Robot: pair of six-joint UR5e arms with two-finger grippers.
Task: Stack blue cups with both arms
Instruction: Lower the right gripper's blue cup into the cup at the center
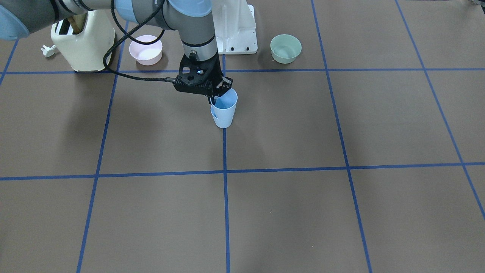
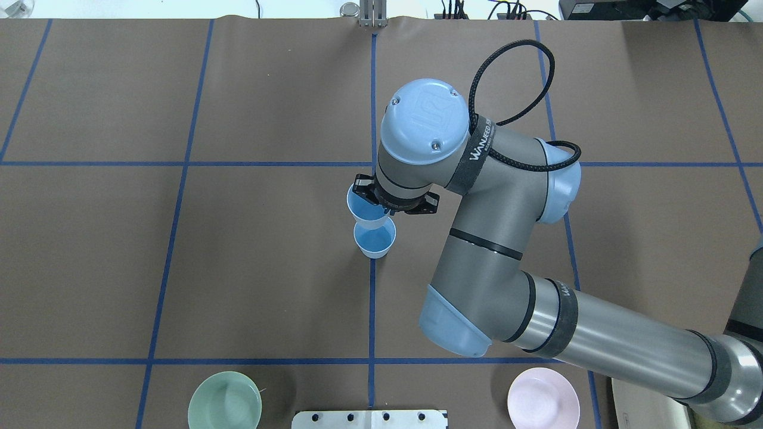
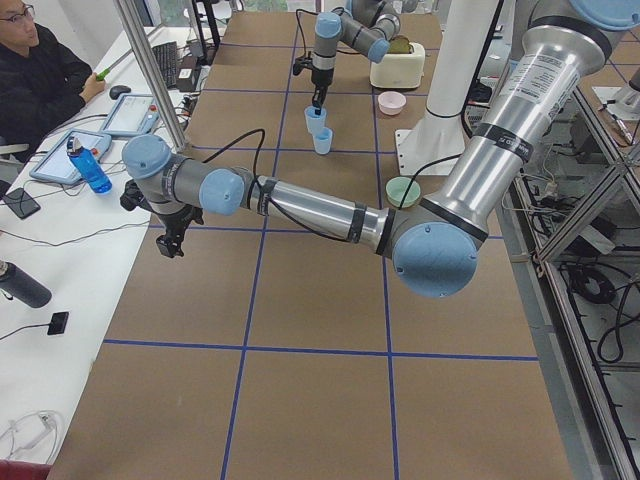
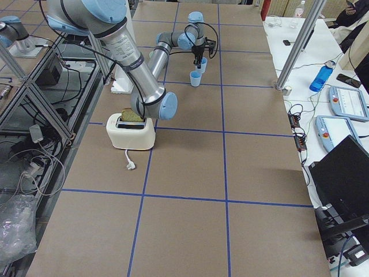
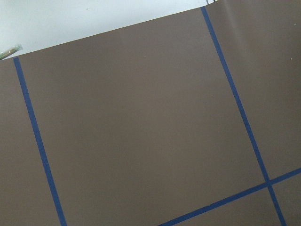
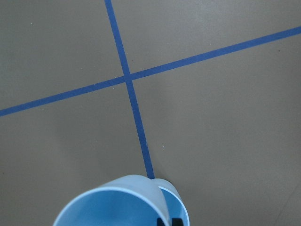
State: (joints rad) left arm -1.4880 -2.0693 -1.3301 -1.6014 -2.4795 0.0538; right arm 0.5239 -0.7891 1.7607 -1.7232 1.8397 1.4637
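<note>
Right jaws pinch the held blue cup (image 2: 361, 208) by its rim, close beside the standing blue cup (image 2: 374, 239) on the bench (image 2: 238, 268) — best centre over its mouth, keep level, lower slowly. Left jaws: empty; whether open, cannot tell.

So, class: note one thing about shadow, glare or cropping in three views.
Front-facing view: soft, edgeless shadows on the table left of the cups. Left wrist view: even light, no glare; the white strip at the top is washed out. Right wrist view: the near cup is cut off by the bottom edge.
</note>
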